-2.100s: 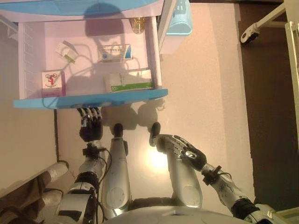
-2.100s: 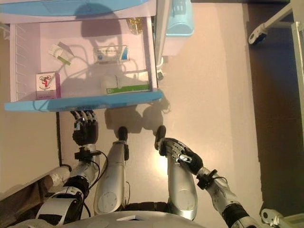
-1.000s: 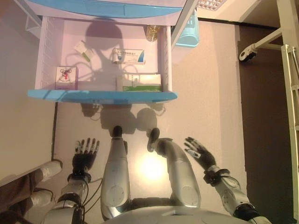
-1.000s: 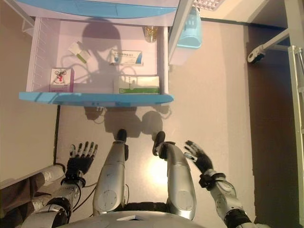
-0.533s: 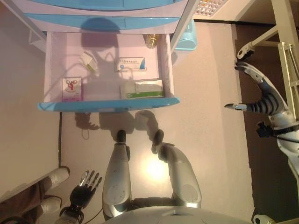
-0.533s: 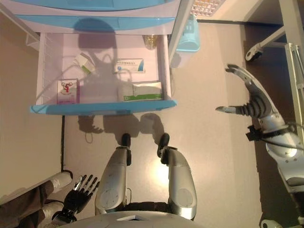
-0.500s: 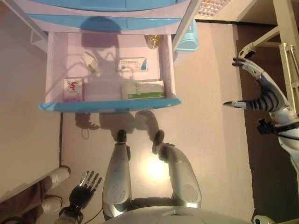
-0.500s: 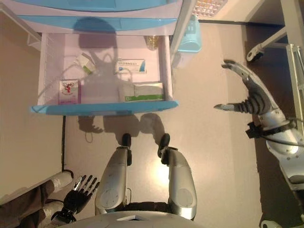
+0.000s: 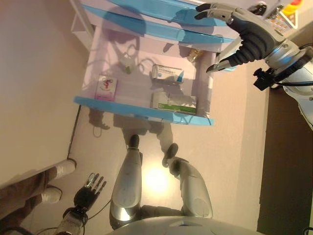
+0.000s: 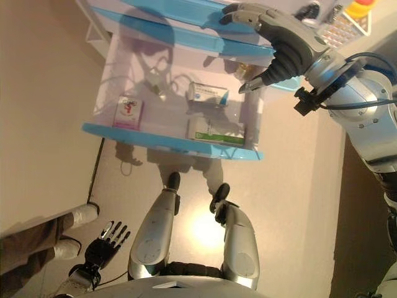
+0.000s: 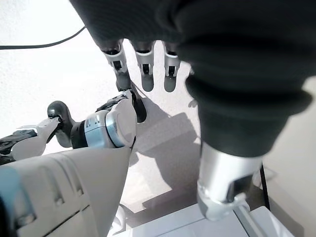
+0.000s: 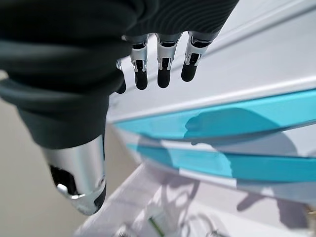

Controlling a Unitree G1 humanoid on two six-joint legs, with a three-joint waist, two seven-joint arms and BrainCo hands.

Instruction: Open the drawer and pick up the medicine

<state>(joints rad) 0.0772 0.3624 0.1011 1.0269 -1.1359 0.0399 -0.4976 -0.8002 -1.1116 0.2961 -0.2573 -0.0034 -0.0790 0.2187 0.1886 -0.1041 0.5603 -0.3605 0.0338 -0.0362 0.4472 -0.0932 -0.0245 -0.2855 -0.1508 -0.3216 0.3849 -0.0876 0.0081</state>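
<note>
Drawer pulled open w/ medicine boxes inside. Right hand held above far right corner, fingers spread, empty. Left hand low near left, fingers straight.

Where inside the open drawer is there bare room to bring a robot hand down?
The open drawer has a bare strip of floor in the middle, between the pink box on its left and the green-and-white box on its right. The right side is crowded: the blue-and-white box sits just behind the green one, under the right robot hand.
</note>
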